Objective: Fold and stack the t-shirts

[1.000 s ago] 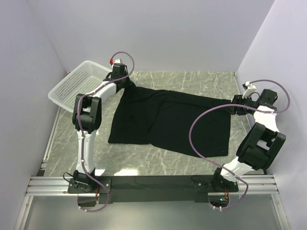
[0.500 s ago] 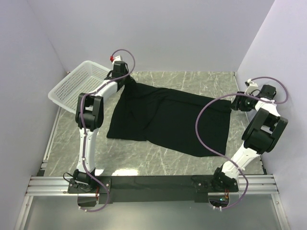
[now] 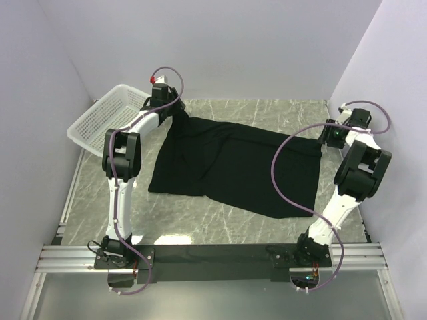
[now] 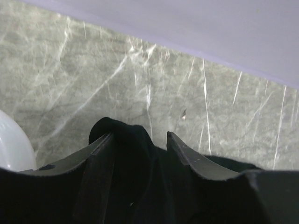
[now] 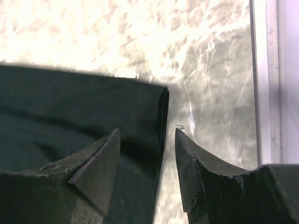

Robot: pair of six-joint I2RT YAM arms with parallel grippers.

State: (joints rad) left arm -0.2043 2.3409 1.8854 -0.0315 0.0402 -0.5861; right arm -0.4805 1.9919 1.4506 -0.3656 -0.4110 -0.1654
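Observation:
One black t-shirt lies spread flat across the marble table. My left gripper is at its far left corner, by the basket. In the left wrist view its jaws stand apart, and a bunched hump of the cloth lies loose between them. My right gripper is at the shirt's far right corner. It is open and straddles the folded edge of the shirt, one finger over the cloth and the other over bare table.
A white mesh basket stands at the far left, just left of my left gripper; its rim shows in the left wrist view. Walls close in the back and both sides. A metal rail runs along the table's right edge.
My left gripper has opened and let go of the shirt's far left corner. The right gripper has come down and in toward the shirt's far right corner, and the shirt's right end has settled flat.

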